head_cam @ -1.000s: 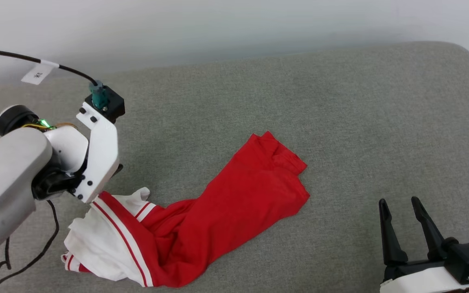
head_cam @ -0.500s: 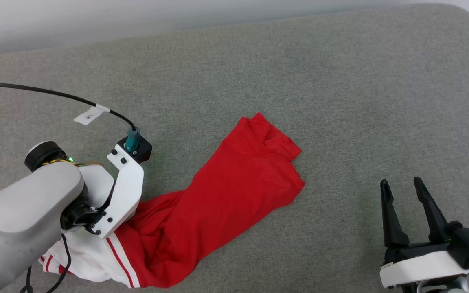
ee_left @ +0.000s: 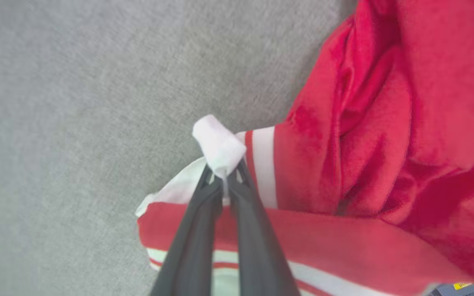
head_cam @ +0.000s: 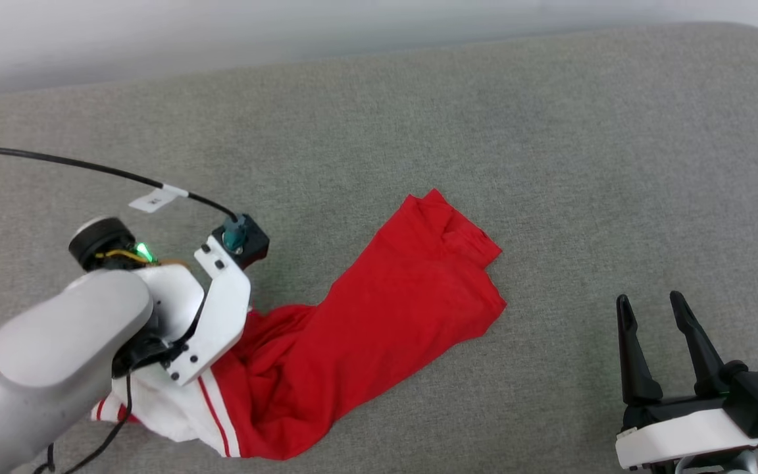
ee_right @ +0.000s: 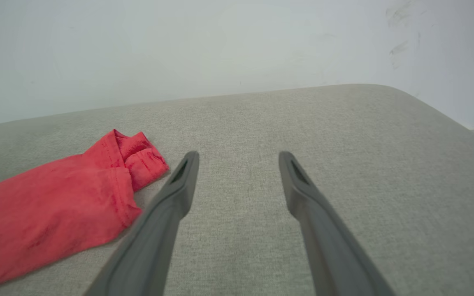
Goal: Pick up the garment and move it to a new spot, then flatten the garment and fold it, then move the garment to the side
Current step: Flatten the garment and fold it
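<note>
Your left gripper (ee_left: 223, 181) is now pinched shut on a small roll of white sleeve cloth at the near-left end of the garment (head_cam: 379, 329). A second ago that sleeve lay spread out beside the wrist. Now most of it sits under the arm, and the red cloth next to it is puckered into folds. Your right gripper (head_cam: 649, 304) is as before, fingers wide apart and holding nothing, over the grey fabric surface (head_cam: 550, 164) well to the right of the garment. The garment lies on that surface, left of centre in the head view. It forms a long crumpled band whose long axis runs diagonally from the white, striped end at lower left to the red doubled-over end at upper right.
</note>
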